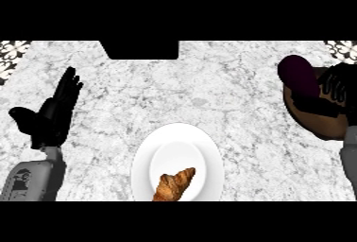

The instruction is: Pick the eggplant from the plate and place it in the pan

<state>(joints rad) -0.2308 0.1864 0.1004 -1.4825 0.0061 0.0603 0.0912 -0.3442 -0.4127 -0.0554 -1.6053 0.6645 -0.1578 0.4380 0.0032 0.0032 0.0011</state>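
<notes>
1. Two hands show in my head view, one to each side of the white plate (143, 156), which I use as my landmark on the marbled counter (209, 94).
2. Well to the left of the plate, my left hand (49, 116) stands with fingers straight and close together, pointing up and away, thumb out to the side; it holds nothing and rests near the view's left edge above its grey forearm (31, 177).
3. At the plate itself, low in the middle of the view, I see a golden-brown croissant (174, 184) lying on the plate's near half, tilted, its lower end cut off by the view's bottom edge.
4. Beyond the plate, at the counter's far edge, a dark rectangular notch (140, 49) cuts into the stone.
5. Far to the right of the plate and farther back, the brown pan (310, 120) sits at the view's right edge, only partly visible.
6. Over that pan, my right hand (327, 94) is curled round the dark purple eggplant (296, 71), whose rounded end sticks out to the upper left of the fingers; the eggplant is off the plate, above the pan's far side, and I cannot tell whether it touches the pan.
</notes>
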